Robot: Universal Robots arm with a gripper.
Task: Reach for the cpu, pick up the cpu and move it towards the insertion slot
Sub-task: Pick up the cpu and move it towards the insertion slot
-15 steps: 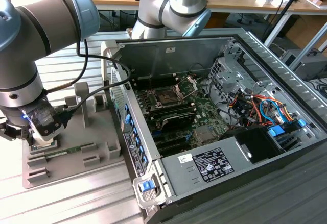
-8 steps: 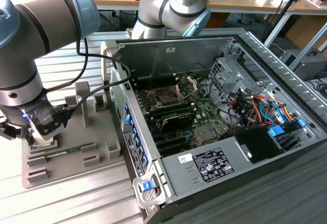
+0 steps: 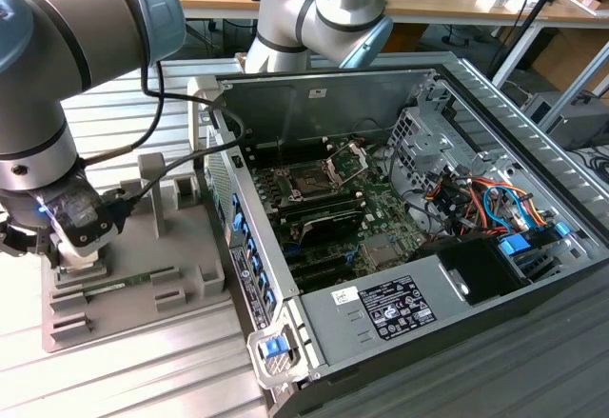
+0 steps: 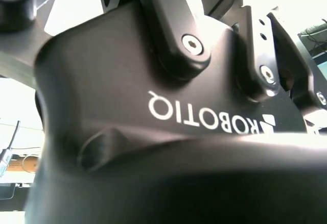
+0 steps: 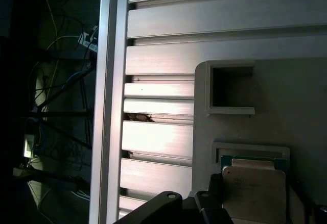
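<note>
Claw point(image 3: 74, 251) low over the gray tray point(image 3: 195, 280), on the exterior view's left of the open computer case point(image 3: 314, 104).
The first wrist view shows the chip point(image 5: 253, 193) lying in a tray pocket by the claw; I cannot tell its grip. The exterior view shows the socket point(image 3: 309, 182) inside the case, well apart.

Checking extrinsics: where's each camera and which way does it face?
Exterior view: off-arm, high, looking down on computer case, insertion slot, grey fixture; arm and claw at the exterior view's left.
First wrist view: looks down at the cpu in the fixture; claw parts beside it.
Second wrist view: close on the claw's black body.
Shared: fixture, in exterior and first wrist views.
</note>
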